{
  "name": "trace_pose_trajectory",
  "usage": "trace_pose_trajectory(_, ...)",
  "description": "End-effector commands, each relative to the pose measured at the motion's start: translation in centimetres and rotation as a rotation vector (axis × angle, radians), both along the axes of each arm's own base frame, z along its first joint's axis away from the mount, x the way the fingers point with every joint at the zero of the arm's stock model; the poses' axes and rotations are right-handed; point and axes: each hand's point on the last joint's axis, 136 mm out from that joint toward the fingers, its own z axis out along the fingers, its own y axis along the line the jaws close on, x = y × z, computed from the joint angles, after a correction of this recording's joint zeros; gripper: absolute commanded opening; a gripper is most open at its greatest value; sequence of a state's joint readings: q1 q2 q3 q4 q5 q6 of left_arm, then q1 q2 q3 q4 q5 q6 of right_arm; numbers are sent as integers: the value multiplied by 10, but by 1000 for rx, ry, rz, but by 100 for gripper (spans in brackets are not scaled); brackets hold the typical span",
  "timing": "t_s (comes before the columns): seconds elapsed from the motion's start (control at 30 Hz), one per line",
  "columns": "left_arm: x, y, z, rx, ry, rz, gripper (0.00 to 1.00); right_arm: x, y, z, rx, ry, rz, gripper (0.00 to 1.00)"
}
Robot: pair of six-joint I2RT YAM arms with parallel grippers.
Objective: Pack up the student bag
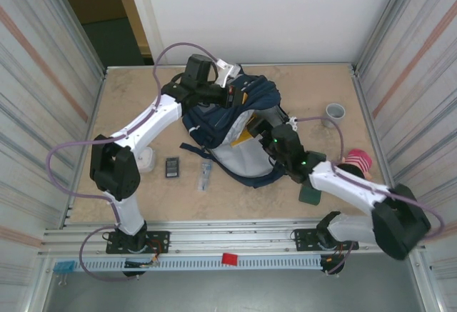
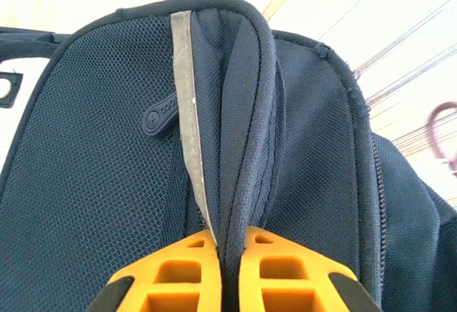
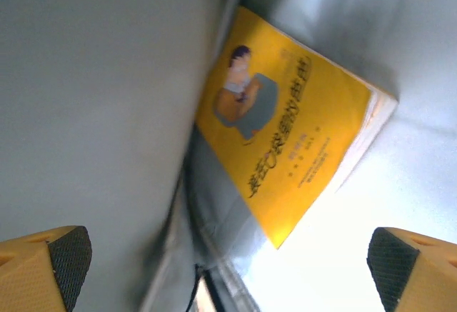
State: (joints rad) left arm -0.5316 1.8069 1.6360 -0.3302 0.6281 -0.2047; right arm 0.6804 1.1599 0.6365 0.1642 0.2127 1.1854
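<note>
1. Top view: the student bag [image 1: 235,123] is seen lying open at frame centre on the table [image 1: 307,87]. A small dark device [image 1: 172,167] and a grey cup [image 1: 334,112] are not yet packed.
2. Left wrist view: the left claw [image 2: 228,244] is clamped on the bag's rim fold.
3. Right wrist view: the right claw [image 3: 228,255] is spread wide and empty. A yellow book [image 3: 285,133] is already lodged inside.

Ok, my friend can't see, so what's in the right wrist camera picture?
A yellow book with a cartoon figure on its cover sits slanted inside the student bag, against its pale grey lining. The right gripper is open, one orange black-padded finger at each bottom corner.
</note>
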Motion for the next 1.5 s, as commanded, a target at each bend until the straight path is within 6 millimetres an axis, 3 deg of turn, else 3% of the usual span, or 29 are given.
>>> trace_pose_trajectory(0.0,0,6,22,-13,-114,10,0,-31,-28,3,-223,30,69,100)
trace_pose_trajectory(0.17,-8,-6,-16,37,-63,-27,0,-68,-62,31,-381,-30,81,100)
trace_pose_trajectory(0.33,-28,-23,-72,164,-44,-55,5,-92,-63,44,-417,-149,226,100)
trace_pose_trajectory(0.43,-46,-35,-105,212,5,-95,16,-101,-68,53,-478,-211,280,100)
trace_pose_trajectory(0.5,-57,-43,-120,217,36,-122,29,-105,-70,59,-528,-256,313,100)
trace_pose_trajectory(0.6,-66,-51,-125,201,62,-142,43,-107,-65,61,-606,-297,392,100)
trace_pose_trajectory(0.67,-65,-49,-117,178,69,-119,51,-110,-55,58,-661,-311,487,100)
trace_pose_trajectory(0.8,-53,-23,-82,100,53,0,59,-117,-36,42,-803,-307,715,100)
trace_pose_trajectory(0.9,-46,13,-52,50,19,101,61,-120,-22,24,-949,-310,877,99)
trace_pose_trajectory(1.0,-44,52,-41,58,6,200,61,-125,-7,-1,-1129,-344,1039,99)
trace_pose_trajectory(1.17,-47,106,-50,75,49,333,61,-121,18,-51,-1303,-327,1238,97)
trace_pose_trajectory(1.33,-57,132,-70,108,104,411,62,-96,26,-91,-1443,-326,1240,92)
trace_pose_trajectory(1.4,-59,138,-78,121,126,434,62,-89,24,-105,-1481,-315,1238,81)
trace_pose_trajectory(1.47,-61,143,-88,123,155,456,62,-83,21,-116,-1514,-295,1234,61)
